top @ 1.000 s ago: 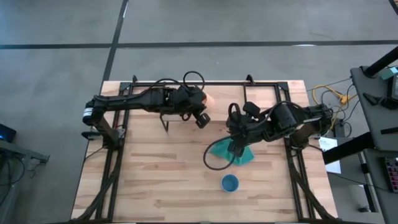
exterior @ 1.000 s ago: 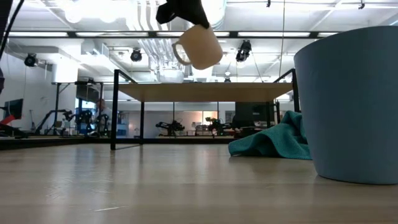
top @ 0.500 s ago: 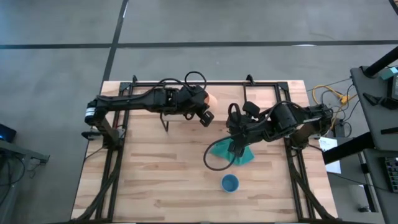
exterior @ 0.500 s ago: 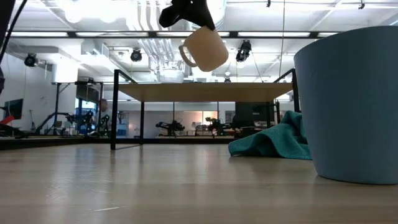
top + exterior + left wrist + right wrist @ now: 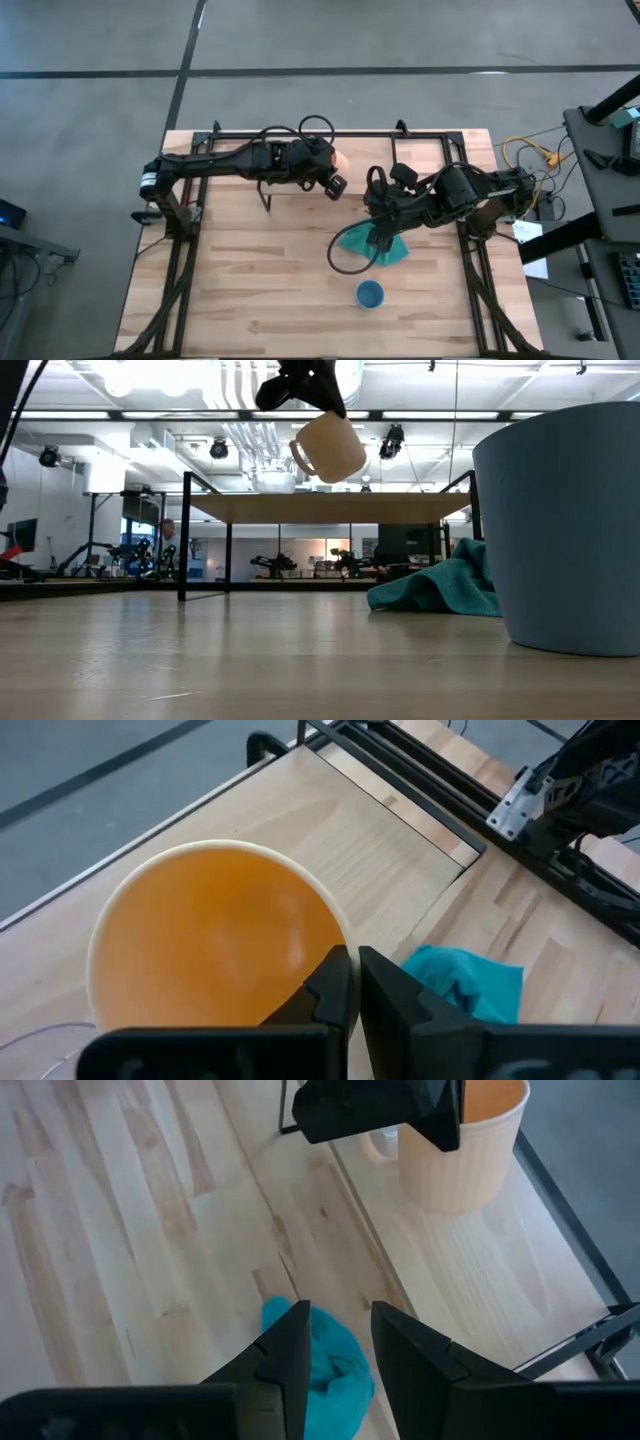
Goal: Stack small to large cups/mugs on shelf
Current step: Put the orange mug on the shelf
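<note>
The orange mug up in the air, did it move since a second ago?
Yes, a little. The left tool carried the orange mug sideways above the shelf, toward the right arm's side, and tipped it more upright. It stays pinched by its rim. The right tool stayed over the teal cloth, and the blue cup did not move.

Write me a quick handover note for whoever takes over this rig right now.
Left gripper: shut on the orange mug, holding it tilted in the air above the shelf.
Right gripper: open, over the teal cloth on the table.
Blue cup: standing on the table near the front edge, untouched.
Glass cup: a clear rim shows at the edge of the left wrist view, too little to place.
Done: mug lifted over the shelf.
Left: set the mug down, then stack the cups small to large.
</note>
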{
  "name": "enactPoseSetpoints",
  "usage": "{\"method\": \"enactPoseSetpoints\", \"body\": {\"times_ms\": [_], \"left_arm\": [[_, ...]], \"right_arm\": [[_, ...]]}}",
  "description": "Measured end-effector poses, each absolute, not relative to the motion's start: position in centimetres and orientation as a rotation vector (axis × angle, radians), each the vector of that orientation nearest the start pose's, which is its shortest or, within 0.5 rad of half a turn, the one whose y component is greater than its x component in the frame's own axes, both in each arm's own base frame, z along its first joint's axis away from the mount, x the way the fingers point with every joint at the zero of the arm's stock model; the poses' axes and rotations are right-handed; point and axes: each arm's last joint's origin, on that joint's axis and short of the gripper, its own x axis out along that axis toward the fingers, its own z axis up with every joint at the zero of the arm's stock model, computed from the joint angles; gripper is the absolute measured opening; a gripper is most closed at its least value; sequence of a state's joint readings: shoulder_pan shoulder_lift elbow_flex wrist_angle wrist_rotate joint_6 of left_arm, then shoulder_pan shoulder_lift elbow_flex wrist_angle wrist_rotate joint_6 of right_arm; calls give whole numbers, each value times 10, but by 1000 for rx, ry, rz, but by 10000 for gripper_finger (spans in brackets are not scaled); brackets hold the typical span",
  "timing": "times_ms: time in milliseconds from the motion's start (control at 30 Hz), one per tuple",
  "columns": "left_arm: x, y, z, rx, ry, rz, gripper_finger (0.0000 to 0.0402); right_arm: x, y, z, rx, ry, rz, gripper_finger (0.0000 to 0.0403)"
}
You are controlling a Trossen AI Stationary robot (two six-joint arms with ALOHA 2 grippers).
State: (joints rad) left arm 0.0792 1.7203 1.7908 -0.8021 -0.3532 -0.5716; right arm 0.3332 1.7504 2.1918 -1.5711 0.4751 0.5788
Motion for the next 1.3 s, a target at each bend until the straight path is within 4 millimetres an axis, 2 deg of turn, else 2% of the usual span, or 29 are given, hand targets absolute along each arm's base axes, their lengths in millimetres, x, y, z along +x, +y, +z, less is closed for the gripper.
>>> {"method": "enactPoseSetpoints", "body": {"times_ms": [700,1300], "left_arm": [[362,43,368,-456,683,629,0],[359,52,367,-457,709,645,0]], "right_arm": [[291,87,438,68,955,-406,102],[291,87,438,68,955,-406,102]]}}
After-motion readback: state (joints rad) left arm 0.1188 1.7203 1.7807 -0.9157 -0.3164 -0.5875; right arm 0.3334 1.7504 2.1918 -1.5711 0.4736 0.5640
